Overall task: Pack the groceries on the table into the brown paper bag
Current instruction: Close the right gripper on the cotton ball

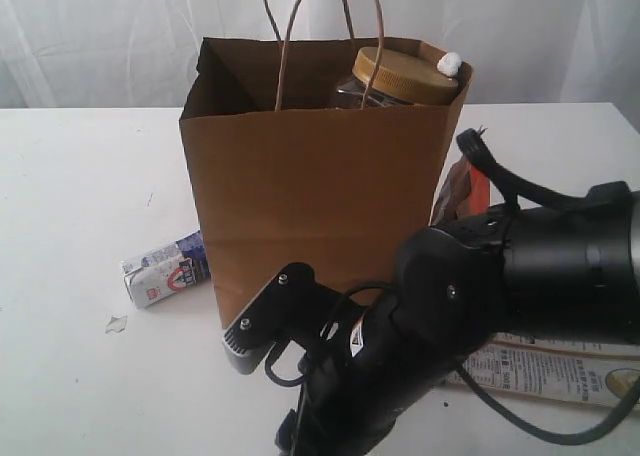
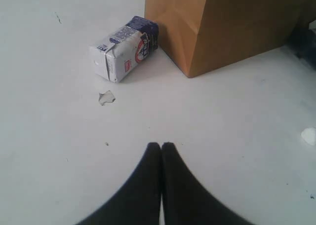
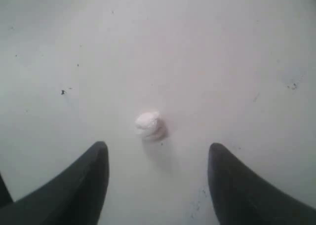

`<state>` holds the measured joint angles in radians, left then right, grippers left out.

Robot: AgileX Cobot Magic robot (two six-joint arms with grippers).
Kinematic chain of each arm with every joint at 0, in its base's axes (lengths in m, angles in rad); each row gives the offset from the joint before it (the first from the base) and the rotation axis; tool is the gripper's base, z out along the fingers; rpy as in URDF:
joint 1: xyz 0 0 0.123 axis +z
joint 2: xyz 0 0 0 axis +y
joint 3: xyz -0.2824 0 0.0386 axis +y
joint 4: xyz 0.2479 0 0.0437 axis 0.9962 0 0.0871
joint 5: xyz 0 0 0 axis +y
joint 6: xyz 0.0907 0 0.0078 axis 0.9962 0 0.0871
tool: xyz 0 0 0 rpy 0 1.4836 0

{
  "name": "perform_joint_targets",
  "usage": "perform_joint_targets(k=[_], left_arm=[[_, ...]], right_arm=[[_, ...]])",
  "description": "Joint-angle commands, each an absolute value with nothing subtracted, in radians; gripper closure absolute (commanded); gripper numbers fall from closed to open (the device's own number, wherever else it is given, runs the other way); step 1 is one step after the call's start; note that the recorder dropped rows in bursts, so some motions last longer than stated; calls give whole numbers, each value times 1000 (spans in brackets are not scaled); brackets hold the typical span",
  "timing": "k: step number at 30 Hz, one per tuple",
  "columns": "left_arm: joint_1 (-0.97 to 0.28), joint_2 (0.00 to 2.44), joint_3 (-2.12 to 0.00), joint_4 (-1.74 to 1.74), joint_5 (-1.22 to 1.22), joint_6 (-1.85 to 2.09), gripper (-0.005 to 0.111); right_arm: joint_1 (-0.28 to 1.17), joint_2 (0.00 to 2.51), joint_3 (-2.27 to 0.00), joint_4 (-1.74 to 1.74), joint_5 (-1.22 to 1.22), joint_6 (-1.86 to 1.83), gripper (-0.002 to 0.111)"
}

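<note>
- left wrist view: the left gripper point(image 2: 161, 153) has its black fingers pressed together on nothing, above the white table point(image 2: 237, 146).
- right wrist view: the right gripper point(image 3: 158, 153) stands spread and empty, with a small white lump point(image 3: 149, 125) on the table just beyond its tips.
- the small white-blue carton point(image 2: 123, 55) lies on its side, its long axis aiming the dark-blue end at a corner of the brown paper bag point(image 2: 232, 22), just beside it.
- only the exterior view shows the gold-lidded clear jar point(image 1: 405, 74) standing inside the bag.
</note>
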<state>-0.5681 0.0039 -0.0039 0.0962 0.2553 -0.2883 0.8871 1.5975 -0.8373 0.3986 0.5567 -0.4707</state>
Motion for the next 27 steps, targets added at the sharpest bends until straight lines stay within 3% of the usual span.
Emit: perform_joint_targets(k=[1, 11, 17, 27], left_arm=[[-571, 0, 0, 91, 255, -288, 107], [-571, 0, 0, 91, 255, -288, 107], [-571, 0, 0, 91, 255, -288, 107], [-571, 0, 0, 91, 255, -288, 107]], right_arm=[[913, 1634, -840, 408, 537, -469, 53], [930, 1741, -872, 408, 483, -494, 53], [936, 1766, -887, 408, 492, -500, 62], [936, 1800, -887, 408, 501, -500, 62]])
